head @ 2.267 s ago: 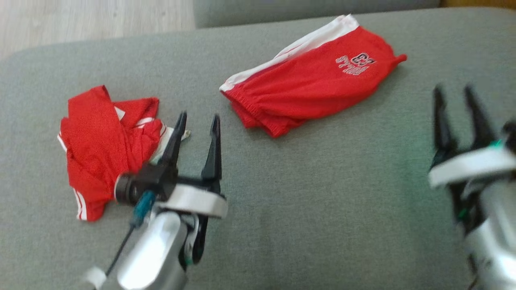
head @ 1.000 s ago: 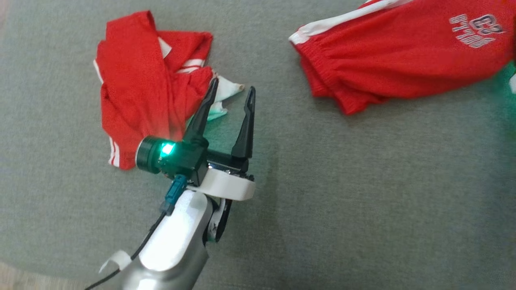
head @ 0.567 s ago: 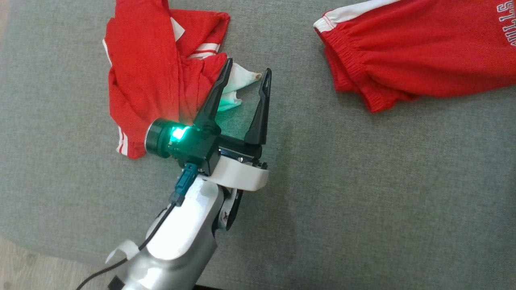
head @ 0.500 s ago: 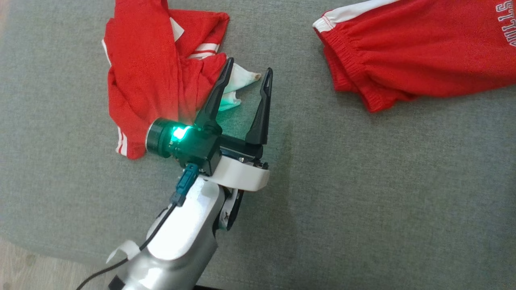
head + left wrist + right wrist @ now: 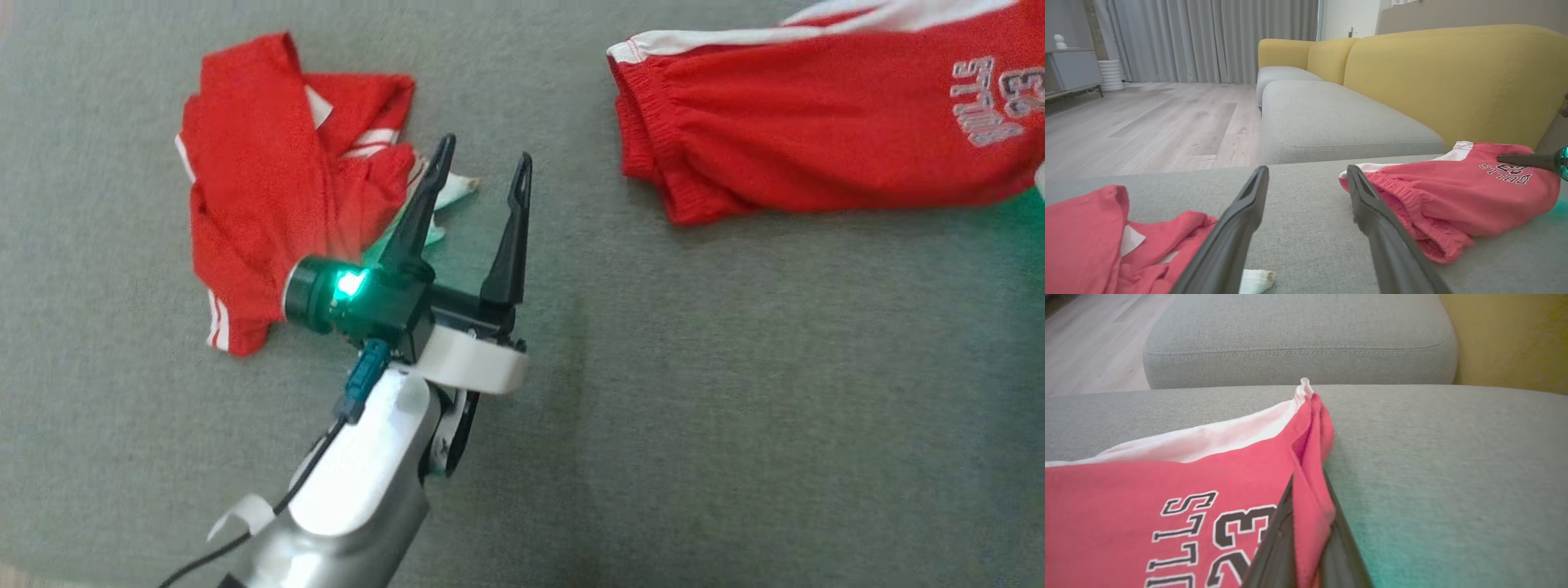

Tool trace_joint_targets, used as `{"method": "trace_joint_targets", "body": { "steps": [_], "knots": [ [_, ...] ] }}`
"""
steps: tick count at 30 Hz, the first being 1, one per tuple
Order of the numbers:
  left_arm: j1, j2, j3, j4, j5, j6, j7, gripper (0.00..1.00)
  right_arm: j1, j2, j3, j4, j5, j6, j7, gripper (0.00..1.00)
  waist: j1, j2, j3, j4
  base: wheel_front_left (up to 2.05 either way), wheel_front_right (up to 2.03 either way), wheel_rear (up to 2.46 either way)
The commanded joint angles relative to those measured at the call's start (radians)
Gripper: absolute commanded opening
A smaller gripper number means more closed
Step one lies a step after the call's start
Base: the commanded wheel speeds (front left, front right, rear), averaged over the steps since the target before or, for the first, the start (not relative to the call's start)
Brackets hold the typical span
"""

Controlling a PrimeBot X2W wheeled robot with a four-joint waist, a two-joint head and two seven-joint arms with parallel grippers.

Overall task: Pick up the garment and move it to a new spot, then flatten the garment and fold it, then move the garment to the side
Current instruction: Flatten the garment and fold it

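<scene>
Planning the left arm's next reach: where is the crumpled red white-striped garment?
Head view, upper left: the crumpled red white-striped garment lies on the grey sofa cushion, just left of the open left gripper, apart from the red shorts.

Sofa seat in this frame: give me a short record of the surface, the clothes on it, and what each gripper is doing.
surface: grey sofa seat
right side: red shorts with a white stripe, lying on the seat
left side: crumpled red garment
left arm: left gripper open, beside the crumpled red garment, holding nothing
right arm: right gripper shut on a fold at the edge of the red shorts
</scene>
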State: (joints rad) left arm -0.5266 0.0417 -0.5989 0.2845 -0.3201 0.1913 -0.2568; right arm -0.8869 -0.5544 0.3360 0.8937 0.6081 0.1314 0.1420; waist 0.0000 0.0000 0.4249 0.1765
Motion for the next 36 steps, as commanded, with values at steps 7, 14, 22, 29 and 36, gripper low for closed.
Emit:
{"method": "trace_joint_targets", "body": {
  "steps": [7,14,22,29,36],
  "knots": [
    [0.058,0.009,0.041,-0.025,0.029,-0.026,-0.005,1.00,0.128,-0.078,-0.010,-0.013,0.089,-0.001,-0.076,0.00,0.0000,0.0000,-0.108,-0.071,0.00,0.00,0.00],
    [0.089,0.009,0.050,-0.022,0.038,-0.043,-0.005,1.00,0.190,-0.092,-0.059,0.068,0.105,-0.001,-0.143,0.00,0.0000,0.0000,-0.142,-0.065,0.00,0.00,0.00],
    [0.104,0.009,0.067,-0.022,0.044,-0.045,-0.005,1.00,0.156,-0.041,-0.065,0.068,0.101,-0.001,-0.204,0.00,0.0000,0.0000,-0.158,-0.064,0.00,0.00,0.00],
    [0.117,0.009,0.076,-0.013,0.043,-0.048,-0.005,1.00,0.132,0.032,-0.040,0.001,0.102,-0.001,-0.218,0.00,0.0000,0.0000,-0.197,-0.067,0.00,0.00,0.00],
    [0.127,0.009,0.077,-0.014,0.042,-0.052,-0.005,1.00,0.118,0.129,-0.011,-0.080,0.114,-0.001,-0.209,0.00,0.0000,0.0000,-0.229,-0.046,0.00,0.00,0.00]
  ]
}}
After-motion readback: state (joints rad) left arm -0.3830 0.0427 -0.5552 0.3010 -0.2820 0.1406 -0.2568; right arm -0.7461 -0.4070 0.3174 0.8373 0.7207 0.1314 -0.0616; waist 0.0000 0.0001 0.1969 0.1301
